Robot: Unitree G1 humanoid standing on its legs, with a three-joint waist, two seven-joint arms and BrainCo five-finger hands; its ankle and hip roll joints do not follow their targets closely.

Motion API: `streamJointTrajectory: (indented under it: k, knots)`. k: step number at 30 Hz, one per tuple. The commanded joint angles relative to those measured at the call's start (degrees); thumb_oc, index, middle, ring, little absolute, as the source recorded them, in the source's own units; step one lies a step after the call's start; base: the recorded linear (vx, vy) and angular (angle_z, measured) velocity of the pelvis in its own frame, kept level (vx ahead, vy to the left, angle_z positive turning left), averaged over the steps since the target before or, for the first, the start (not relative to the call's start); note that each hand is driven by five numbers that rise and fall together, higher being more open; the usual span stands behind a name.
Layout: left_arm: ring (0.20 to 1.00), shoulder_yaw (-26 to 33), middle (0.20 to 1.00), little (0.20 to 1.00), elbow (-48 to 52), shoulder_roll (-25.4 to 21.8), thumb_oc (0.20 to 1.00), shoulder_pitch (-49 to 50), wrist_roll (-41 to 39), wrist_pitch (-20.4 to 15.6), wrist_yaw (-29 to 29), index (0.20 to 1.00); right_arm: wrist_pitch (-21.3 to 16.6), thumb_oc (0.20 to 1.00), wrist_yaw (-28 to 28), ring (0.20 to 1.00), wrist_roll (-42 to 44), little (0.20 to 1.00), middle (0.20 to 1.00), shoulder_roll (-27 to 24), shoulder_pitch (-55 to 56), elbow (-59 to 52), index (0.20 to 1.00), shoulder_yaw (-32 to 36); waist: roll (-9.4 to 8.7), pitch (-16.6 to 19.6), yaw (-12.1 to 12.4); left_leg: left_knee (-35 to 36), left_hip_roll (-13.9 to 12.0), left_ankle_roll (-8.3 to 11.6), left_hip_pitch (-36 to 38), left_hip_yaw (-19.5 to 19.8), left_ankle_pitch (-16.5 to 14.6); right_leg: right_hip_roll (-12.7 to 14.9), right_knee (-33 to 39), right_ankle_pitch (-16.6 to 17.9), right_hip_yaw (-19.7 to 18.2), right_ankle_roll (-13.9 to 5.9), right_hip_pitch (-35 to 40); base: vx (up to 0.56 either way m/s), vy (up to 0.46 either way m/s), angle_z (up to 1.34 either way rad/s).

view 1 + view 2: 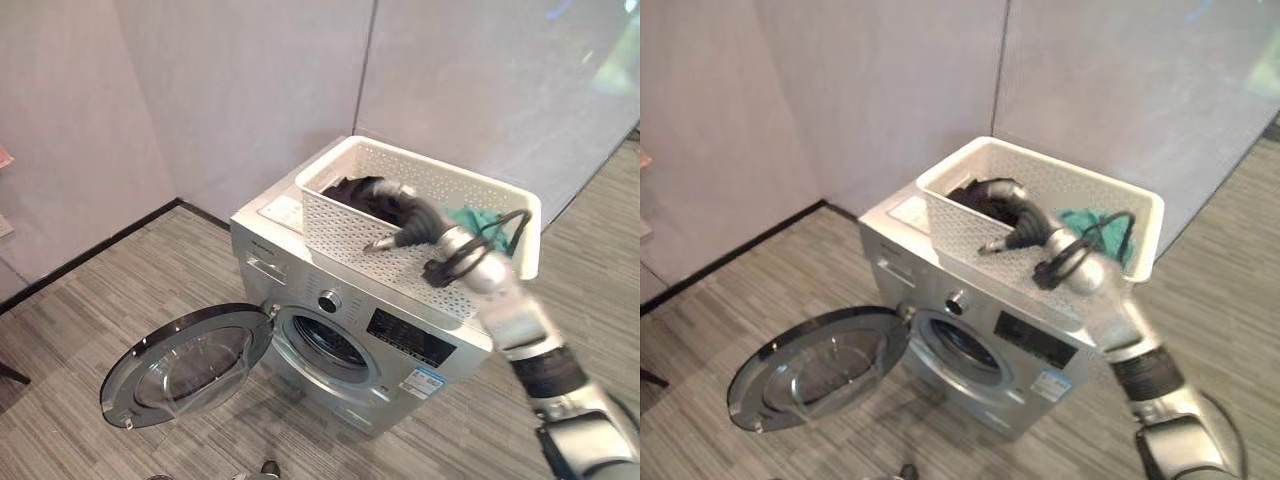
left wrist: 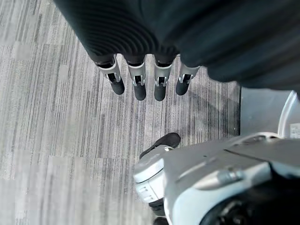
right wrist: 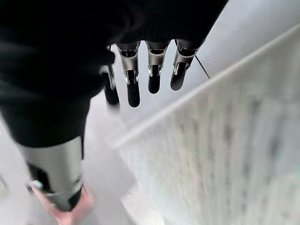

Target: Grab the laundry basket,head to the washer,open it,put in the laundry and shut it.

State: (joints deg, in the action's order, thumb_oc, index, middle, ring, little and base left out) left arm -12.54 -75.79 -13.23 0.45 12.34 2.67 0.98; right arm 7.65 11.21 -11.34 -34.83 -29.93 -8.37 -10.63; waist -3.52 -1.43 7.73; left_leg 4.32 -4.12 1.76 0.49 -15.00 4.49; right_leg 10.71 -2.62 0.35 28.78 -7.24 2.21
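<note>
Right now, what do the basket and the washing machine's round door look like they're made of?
The white laundry basket looks like stiff matte plastic: its walls are a grid of tiny punched holes and keep a boxy shape. The open washer door seems to have a dark, probably plastic, ring around a clear see-through window, glass or clear plastic; it shows shiny reflections. The washer body looks like silver-painted metal, smooth and slightly glossy.

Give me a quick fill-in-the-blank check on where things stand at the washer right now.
1. The white laundry basket sits on ____ of the washer.
2. The washer's round door is swung ____.
3. The right hand reaches over the basket, its fingers ____.
4. The left hand hangs above the ____.

Missing words: top; open; straight; floor
</note>
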Motion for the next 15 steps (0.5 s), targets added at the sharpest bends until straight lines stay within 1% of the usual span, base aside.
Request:
streamJointTrajectory:
  k: [1, 8, 9, 11, 12, 13, 14, 15]
  knots:
    - [1.0, -1.1, 1.0, 1.0, -5.2, 1.5, 1.0, -3.0, 1.2, -0.9, -0.2, 1.0, -4.4, 1.0, -6.1, 1.0, 6.8, 1.0, 1.0, 2.8, -6.2, 7.3, 1.0, -1.5, -2.26, 1.4, 0.9, 0.3, 0.1, 0.04, -2.0, -0.4, 1.2, 1.0, 1.1, 2.0, -2.7, -1.7, 0.4, 0.05, -0.023, -0.12]
    - [1.0, -0.1, 1.0, 1.0, -6.2, 1.6, 1.0, -3.1, 1.8, -0.7, -1.0, 1.0, -5.8, 1.0, -7.9, 1.0, 9.5, 1.0, 1.0, 0.2, -8.7, 6.4, 1.0, -0.4, -2.3, 2.2, 0.5, 0.4, 0.3, 0.31, -1.8, -0.5, 1.1, 1.1, 1.3, 2.1, -2.5, -1.76, 0.8, 0.01, -0.005, -0.02]
    - [1.0, 0.2, 1.0, 1.0, -6.8, 1.3, 1.0, -3.0, 1.9, -0.8, -0.8, 1.0, -6.3, 1.0, -8.3, 1.0, 9.9, 1.0, 1.0, -1.9, -9.9, 6.6, 1.0, 0.2, -2.56, 2.5, 0.4, 0.5, 0.4, 0.38, -1.7, -0.5, 1.1, 1.1, 1.4, 2.2, -2.4, -1.84, 0.7, 0.03, -0.001, 0.03]
    - [1.0, 0.4, 1.0, 1.0, -7.4, 0.9, 1.0, -2.9, 2.1, -0.9, -0.7, 1.0, -6.8, 1.0, -8.8, 1.0, 9.1, 1.0, 1.0, -4.4, -11.7, 7.6, 1.0, 0.4, -2.88, 2.7, 0.3, 0.6, 0.4, 0.42, -1.7, -0.4, 1.1, 1.1, 1.5, 2.3, -2.4, -1.89, 0.7, 0.03, 0.006, 0.07]
    - [1.0, 0.6, 1.0, 1.0, -8.2, 0.3, 1.0, -3.1, 2.5, -0.9, -0.7, 1.0, -6.9, 1.0, -9.8, 1.0, 7.6, 1.0, 1.0, -6.7, -14.7, 10.5, 1.0, -0.1, -3.17, 3.0, 0.3, 0.6, 0.5, 0.49, -1.7, -0.5, 1.0, 1.2, 1.6, 2.4, -2.2, -1.96, 0.9, 0.02, 0.012, 0.06]
    - [1.0, 0.6, 1.0, 1.0, -8.2, 0.4, 1.0, -3.1, 2.5, -0.9, -0.7, 1.0, -6.9, 1.0, -9.9, 1.0, 7.6, 1.0, 1.0, -6.7, -14.9, 10.7, 1.0, -0.3, -3.12, 2.9, 0.3, 0.6, 0.5, 0.49, -1.7, -0.5, 1.0, 1.2, 1.6, 2.5, -2.2, -1.97, 0.9, 0.0, 0.0, 0.0]
    - [1.0, 0.7, 1.0, 1.0, -8.7, -0.1, 1.0, -3.2, 2.8, -0.8, -0.7, 1.0, -7.0, 1.0, -10.6, 1.0, 6.2, 1.0, 1.0, -8.0, -16.9, 12.4, 1.0, -1.2, -3.41, 3.0, 0.4, 0.7, 0.6, 0.54, -1.7, -0.5, 1.0, 1.2, 1.7, 2.6, -2.2, -2.04, 1.0, 0.0, 0.0, 0.0]
    - [1.0, 0.9, 1.0, 1.0, -9.0, -0.4, 1.0, -3.3, 3.0, -0.7, -0.8, 1.0, -7.0, 1.0, -11.2, 1.0, 5.6, 1.0, 1.0, -8.3, -17.9, 13.5, 1.0, -1.6, -3.49, 3.1, 0.4, 0.7, 0.7, 0.58, -1.7, -0.4, 1.0, 1.2, 1.8, 2.6, -2.2, -2.09, 1.1, 0.0, 0.0, 0.0]
